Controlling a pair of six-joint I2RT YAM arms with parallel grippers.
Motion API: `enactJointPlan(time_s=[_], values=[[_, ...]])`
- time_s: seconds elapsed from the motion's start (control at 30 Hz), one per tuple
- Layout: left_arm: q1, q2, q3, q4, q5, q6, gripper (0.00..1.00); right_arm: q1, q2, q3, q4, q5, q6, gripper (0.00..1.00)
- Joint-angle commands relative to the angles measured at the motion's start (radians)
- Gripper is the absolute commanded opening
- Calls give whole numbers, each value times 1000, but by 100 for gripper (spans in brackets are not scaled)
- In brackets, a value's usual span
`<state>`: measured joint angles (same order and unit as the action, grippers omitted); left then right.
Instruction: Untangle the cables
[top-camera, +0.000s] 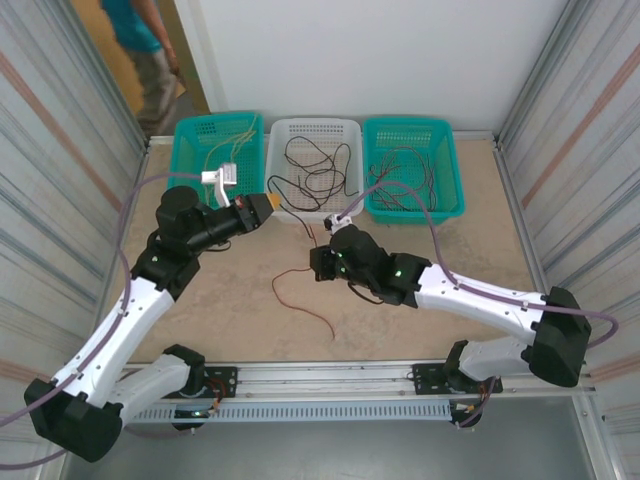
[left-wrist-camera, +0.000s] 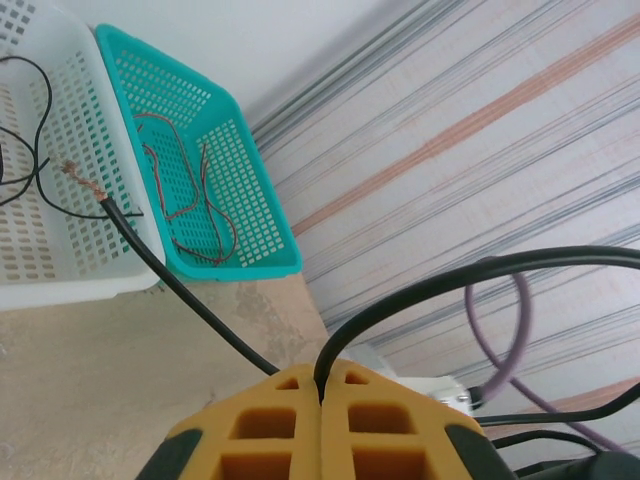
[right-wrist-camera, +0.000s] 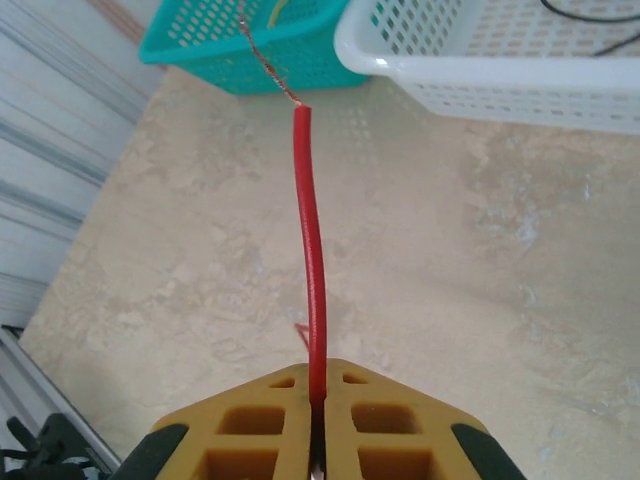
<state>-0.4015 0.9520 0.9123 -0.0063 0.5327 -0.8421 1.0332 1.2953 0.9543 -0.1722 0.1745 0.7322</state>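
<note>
Separating single strands looks like the step in hand. The red cable (right-wrist-camera: 310, 230) is pinched in the closed right gripper (right-wrist-camera: 318, 385), its bare copper tip pointing ahead and its tail lying loose on the table (top-camera: 450, 260) near the middle. The black cable (left-wrist-camera: 190, 300) is clamped in the left gripper (left-wrist-camera: 321, 385), which is shut tight on it. Its stripped end hangs in front of the near wall of the white basket (top-camera: 350, 128).

More dark cables lie looped in that basket. Yellow ones sit in the left teal basket (top-camera: 190, 125) and brownish-red ones in the right teal basket (top-camera: 452, 130), so the sorting seems to go by colour.

I judge the next move to be carrying each held strand to its matching basket. That calls for lifting high enough for the trailing tail to clear the rim, and for keeping the two strands apart so they do not cross.

The table is mottled beige and looks matte. All three baskets stand in a row at its far edge. Ribbed, striped panels close off the left and right sides, with a plain white wall at the far end. A person (top-camera: 140, 50) stands at the far left.
</note>
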Motion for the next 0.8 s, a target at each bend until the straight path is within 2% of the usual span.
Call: enactJointPlan(time_s=[0.0,0.17,0.23,0.33,0.43,0.57,0.77], values=[[20,-43,49,21,23,-15,0,-3,32,-15,-13,-11,47,7],[39,-59,62,11,24,-12,0,-7,71,-31,-32,-26,75,3],[39,-59,69,-7,24,0,0,3,69,-7,-85,5,65,16],[39,-56,67,-17,30,3,0,20,14,41,-173,96,32,46],[39,-52,56,-10,34,-5,0,23,-69,84,-206,153,-11,61],[39,-45,45,6,39,-16,0,31,-166,131,-179,188,-88,67],[39,-39,41,-17,44,-5,0,56,-235,193,-109,172,-188,66]])
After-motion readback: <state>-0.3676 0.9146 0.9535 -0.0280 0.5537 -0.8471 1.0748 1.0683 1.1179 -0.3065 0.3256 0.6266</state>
